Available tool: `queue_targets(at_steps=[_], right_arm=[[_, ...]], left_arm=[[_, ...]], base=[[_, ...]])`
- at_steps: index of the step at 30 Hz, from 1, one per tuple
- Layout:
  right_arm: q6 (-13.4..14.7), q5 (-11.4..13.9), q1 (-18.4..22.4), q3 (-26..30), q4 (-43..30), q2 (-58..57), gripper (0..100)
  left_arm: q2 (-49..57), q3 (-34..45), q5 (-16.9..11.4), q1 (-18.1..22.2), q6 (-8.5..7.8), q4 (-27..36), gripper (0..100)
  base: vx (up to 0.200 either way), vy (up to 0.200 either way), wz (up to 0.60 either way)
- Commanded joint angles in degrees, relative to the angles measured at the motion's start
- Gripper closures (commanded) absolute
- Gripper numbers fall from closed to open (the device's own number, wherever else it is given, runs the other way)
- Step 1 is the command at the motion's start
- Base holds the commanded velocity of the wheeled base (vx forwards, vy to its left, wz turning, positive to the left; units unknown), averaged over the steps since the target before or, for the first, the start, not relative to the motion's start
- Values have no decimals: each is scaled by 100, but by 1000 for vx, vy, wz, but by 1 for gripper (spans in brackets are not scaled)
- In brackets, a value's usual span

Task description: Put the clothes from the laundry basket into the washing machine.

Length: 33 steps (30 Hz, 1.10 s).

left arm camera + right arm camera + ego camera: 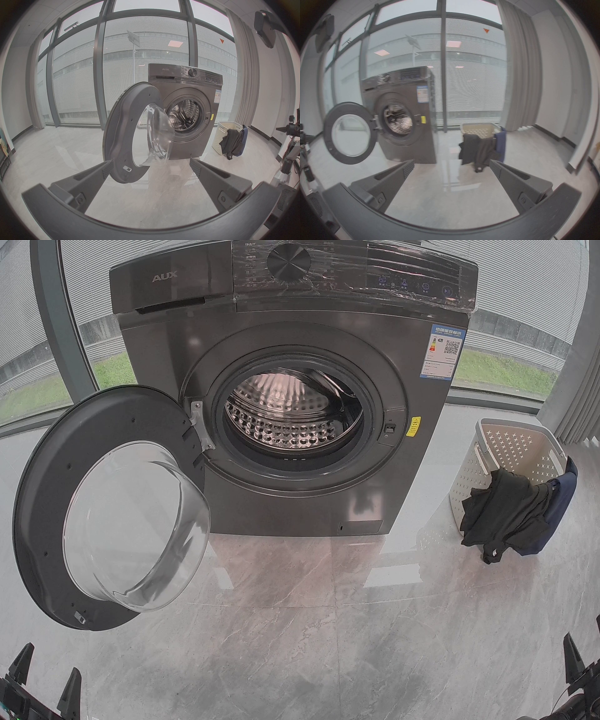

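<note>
Dark clothes [509,512] drape basket [514,426] rim; washer door [45,496] open; L pincer [150,164], R pincer [451,163] spread.

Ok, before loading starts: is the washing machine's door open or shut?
Open: the round grey glass-windowed door is swung wide to the robot's left, and the perforated steel drum shows through the opening.

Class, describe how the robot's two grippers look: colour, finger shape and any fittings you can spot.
Both the left gripper and right gripper look alike: matt dark grey, with two wedge-shaped fingers tapering to blunt tips. Each finger has a ribbed patch near the tip and a round screw at its base, and sits on a curved dark bar.
</note>
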<state>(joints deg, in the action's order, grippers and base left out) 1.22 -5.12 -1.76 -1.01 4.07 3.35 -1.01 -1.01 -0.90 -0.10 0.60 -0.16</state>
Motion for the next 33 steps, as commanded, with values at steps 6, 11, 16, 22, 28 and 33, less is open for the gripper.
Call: queue_targets(at_steps=[6,11,16,22,28,33], right_arm=[[45,283,202,101,-398,-335,0],[-113,363,193,101,-390,-335,0],[-122,380,184,101,-381,-335,0],[-113,380,184,101,-381,-335,0],[-113,380,184,101,-381,-335,0],[-113,380,184,101,-381,-335,0]], left_arm=[[101,101,2,1,11,-2,0],[101,101,2,1,2,-2,0],[101,101,29,1,2,-2,0],[101,101,20,1,2,-2,0],[101,101,11,1,11,-2,0],[101,101,11,1,11,-2,0]], base=[[0,0,0],[0,0,0],[0,-200,0],[0,-200,0],[0,-200,0],[0,-200,0]])
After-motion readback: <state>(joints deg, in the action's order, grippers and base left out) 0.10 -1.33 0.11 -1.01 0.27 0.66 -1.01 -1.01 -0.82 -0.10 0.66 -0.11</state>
